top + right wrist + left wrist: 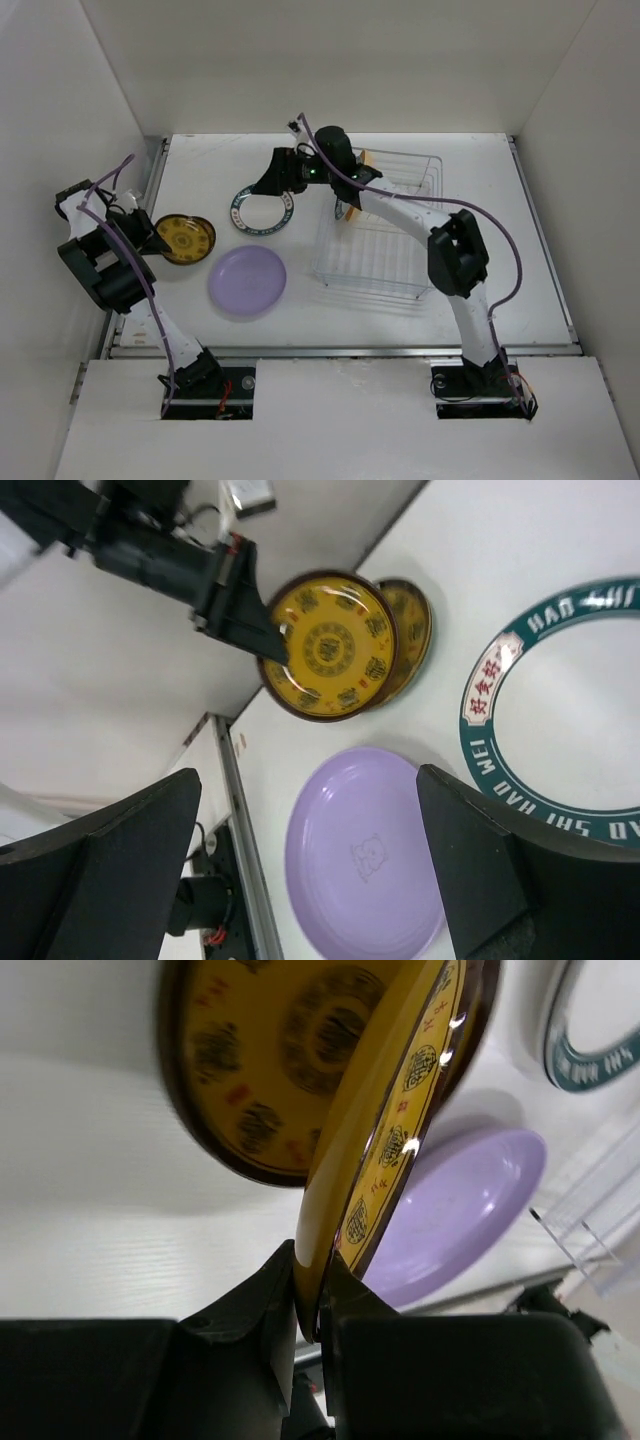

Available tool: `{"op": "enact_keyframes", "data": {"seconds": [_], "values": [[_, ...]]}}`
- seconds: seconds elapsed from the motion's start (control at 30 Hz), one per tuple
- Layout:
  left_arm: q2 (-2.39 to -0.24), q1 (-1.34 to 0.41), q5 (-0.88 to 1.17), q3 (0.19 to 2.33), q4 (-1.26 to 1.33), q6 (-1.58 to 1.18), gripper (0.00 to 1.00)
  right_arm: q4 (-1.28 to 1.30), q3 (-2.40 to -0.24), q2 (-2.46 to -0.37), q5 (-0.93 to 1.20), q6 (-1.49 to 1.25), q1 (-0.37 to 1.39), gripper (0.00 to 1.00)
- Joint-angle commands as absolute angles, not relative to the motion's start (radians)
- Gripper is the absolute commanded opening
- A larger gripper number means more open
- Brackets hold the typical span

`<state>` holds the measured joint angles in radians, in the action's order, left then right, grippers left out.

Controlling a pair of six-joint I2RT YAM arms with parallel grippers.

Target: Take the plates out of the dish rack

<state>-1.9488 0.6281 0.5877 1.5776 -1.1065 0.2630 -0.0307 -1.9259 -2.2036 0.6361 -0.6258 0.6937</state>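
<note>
Left wrist view: jaws pinched on a mustard plate

We see the left gripper (308, 1285) closed tight on the edge of a round mustard-yellow plate with a dark brown rim (400, 1130). It holds the plate tilted on edge, partly over a second matching mustard plate (260, 1060) that lies flat on the white table (480, 195). Whether the two plates touch we cannot tell.

The right gripper (308, 810) stands wide open and holds nothing. It hovers above the table beyond a round lavender plate (365, 860), at the far edge of a white plate with a lettered teal rim (560, 710). Both lie flat, apart from each other.

From above, the silvery wire dish rack (385, 265) sits to the right of all these plates, and the right arm reaches across its far left corner. We make out an orange-edged plate rim (366, 158) standing in the rack's far end, mostly hidden by that arm. How many plates stand there we cannot tell.
</note>
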Motion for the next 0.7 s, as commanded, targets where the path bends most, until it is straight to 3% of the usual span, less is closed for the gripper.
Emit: {"op": "enact_keyframes", "data": {"seconds": [0.0, 0.2, 0.23, 0.37, 0.47, 0.5, 0.67], "values": [[-1.938, 0.646, 0.514, 1.543, -1.025, 0.198, 0.00, 0.052, -1.901, -2.040, 0.545, -0.540, 0.696, 0.95], [-1.948, 0.646, 0.503, 1.551, -1.035, 0.221, 0.25, 0.074, -1.806, -1.899, 0.477, -0.531, 0.696, 0.95], [-1.962, 0.646, 0.503, 1.575, -1.054, 0.244, 0.39, 0.087, -1.805, -1.885, 0.477, -0.531, 0.707, 0.95], [-2.017, 0.646, 0.464, 1.650, -1.147, 0.299, 0.67, 0.143, -1.815, -1.826, 0.427, -0.511, 0.718, 0.95], [-2.046, 0.637, 0.450, 1.687, -1.181, 0.334, 0.71, 0.153, -1.790, -1.769, 0.403, -0.511, 0.730, 0.95], [-2.046, 0.626, 0.449, 1.696, -1.195, 0.347, 0.78, 0.164, -1.790, -1.753, 0.381, -0.511, 0.739, 0.95], [-1.996, 0.611, 0.413, 1.697, -1.209, 0.368, 0.79, 0.245, -1.761, -1.680, 0.298, -0.511, 0.739, 0.95]]}}
